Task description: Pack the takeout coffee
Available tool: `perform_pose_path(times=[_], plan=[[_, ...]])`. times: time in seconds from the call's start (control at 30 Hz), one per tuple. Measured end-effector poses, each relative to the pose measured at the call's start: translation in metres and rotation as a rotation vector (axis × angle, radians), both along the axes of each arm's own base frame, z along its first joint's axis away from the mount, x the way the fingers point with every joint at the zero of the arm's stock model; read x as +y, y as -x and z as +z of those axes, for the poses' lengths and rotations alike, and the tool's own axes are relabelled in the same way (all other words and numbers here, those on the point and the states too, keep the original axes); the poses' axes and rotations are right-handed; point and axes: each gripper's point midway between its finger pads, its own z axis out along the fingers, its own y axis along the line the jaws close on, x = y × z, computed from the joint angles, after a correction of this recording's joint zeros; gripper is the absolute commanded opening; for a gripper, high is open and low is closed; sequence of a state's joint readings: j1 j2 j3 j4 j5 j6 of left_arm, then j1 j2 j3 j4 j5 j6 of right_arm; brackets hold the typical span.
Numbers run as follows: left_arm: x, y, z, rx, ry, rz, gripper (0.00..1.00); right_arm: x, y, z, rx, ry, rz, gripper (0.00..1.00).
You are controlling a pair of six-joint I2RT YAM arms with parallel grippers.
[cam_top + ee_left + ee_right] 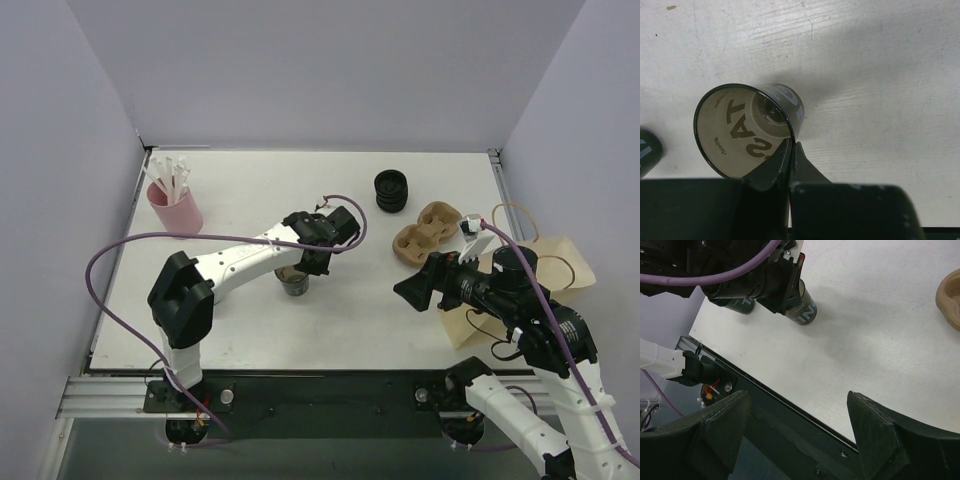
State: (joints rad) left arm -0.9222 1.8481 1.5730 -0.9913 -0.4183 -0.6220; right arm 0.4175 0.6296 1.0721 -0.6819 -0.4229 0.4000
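Two fingers of the left gripper [791,150] pinch together on the rim of the takeout coffee cup [735,131], which sits open-topped near the middle of the table [380,322]. At about 3 o'clock from it, the right gripper [412,290] hangs with jaws wide apart and empty, beside the brown paper bag [565,262].
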Motion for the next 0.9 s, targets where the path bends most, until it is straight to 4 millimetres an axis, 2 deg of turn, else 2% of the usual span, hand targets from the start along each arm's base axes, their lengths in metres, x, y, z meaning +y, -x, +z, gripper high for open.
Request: perform_pose_path(times=[0.13,0.17,0.33,0.37,0.4,0.5,0.6,0.67,0.7,0.77,0.83,0.9], plan=[[-0.005,0.002,0.0,0.011,0.011,-0.01,0.23,-0.001,0.002,0.002,0.002,0.0,0.0,0.8],[-0.007,0.002,0.001,0.013,0.019,-0.013,0.3,-0.001,0.002,0.003,-0.001,-0.001,0.0,0.8],[-0.018,-0.001,0.026,-0.013,0.08,-0.036,0.48,-0.002,0.003,0.003,-0.001,0.0,-0.001,0.8],[-0.019,-0.002,0.036,-0.028,0.1,-0.044,0.51,-0.002,0.002,0.003,0.0,0.003,-0.006,0.8],[-0.019,-0.002,0.047,-0.046,0.122,-0.051,0.63,-0.002,0.001,0.003,0.001,0.006,-0.009,0.8],[-0.011,0.0,0.093,-0.125,0.203,-0.076,0.74,-0.004,-0.007,0.005,0.005,0.023,-0.036,0.78],[0.009,0.002,0.14,-0.227,0.292,-0.093,0.81,-0.008,-0.02,0.008,0.003,0.054,-0.078,0.76],[0.03,0.005,0.159,-0.296,0.336,-0.095,0.86,-0.012,-0.034,0.013,-0.003,0.086,-0.121,0.73],[0.043,0.009,0.162,-0.319,0.338,-0.1,0.9,-0.013,-0.043,0.016,-0.008,0.107,-0.141,0.72],[0.065,0.015,0.16,-0.358,0.336,-0.109,0.92,-0.018,-0.065,0.02,-0.011,0.162,-0.192,0.68],[0.081,0.025,0.145,-0.368,0.316,-0.132,0.95,-0.021,-0.091,0.02,-0.007,0.229,-0.242,0.67],[0.087,0.034,0.128,-0.362,0.309,-0.168,0.97,-0.022,-0.117,0.02,0.0,0.298,-0.278,0.65]])
